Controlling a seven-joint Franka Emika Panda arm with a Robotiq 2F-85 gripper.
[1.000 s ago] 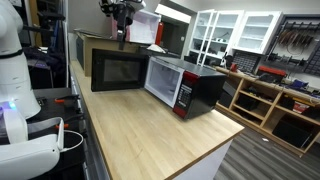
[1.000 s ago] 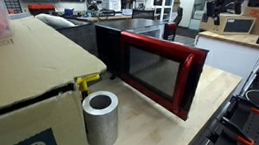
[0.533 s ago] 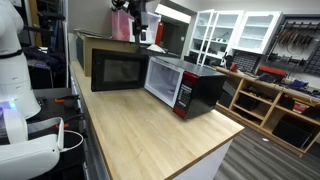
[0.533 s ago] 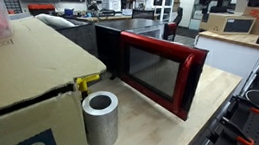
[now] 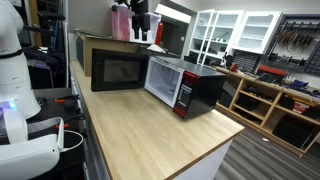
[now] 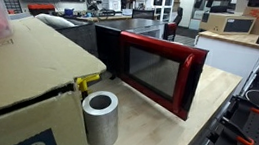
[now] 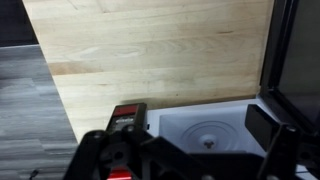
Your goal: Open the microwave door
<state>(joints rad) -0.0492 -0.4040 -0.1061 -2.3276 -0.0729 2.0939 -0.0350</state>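
Plainly, there is one boxy black microwave with a red front (image 5: 200,85), one wide red-framed microwave door with dark glass (image 6: 159,74), one brown cardboard box (image 6: 18,78) and one grey metal cylinder (image 6: 99,119). The microwave sits on the light wooden tabletop (image 5: 140,135), beside the box. The single arm hangs high above, with its gripper (image 5: 141,30) pointing down. Its fingers (image 7: 270,135) are spread with nothing between them. The door stands wide open and upright, its long axis horizontal.

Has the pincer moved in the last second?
Yes: in an exterior view the pincer has shifted right along the open microwave door, toward the microwave.
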